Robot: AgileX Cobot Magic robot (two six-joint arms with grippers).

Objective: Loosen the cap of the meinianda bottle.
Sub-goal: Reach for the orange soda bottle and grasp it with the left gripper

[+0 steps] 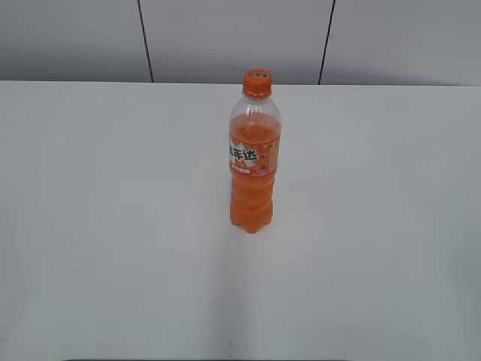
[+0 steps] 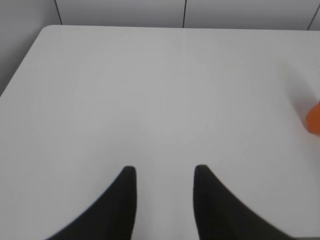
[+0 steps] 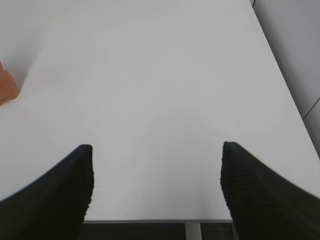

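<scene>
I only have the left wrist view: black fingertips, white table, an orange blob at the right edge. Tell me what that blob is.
Observer: It is the meinianda bottle, standing upright on the white table; the exterior view shows it whole.
Operator: Report the cap.
Observer: The orange cap sits on the bottle's neck, with nothing touching it.
Operator: Give me the right gripper.
Observer: The right gripper is open, jaws spread wide over bare table, holding nothing; the bottle only shows as an orange sliver at its view's left edge.
Operator: Compare mine.
Observer: The left gripper is open too, but its jaws stand closer together than the right's.
</scene>
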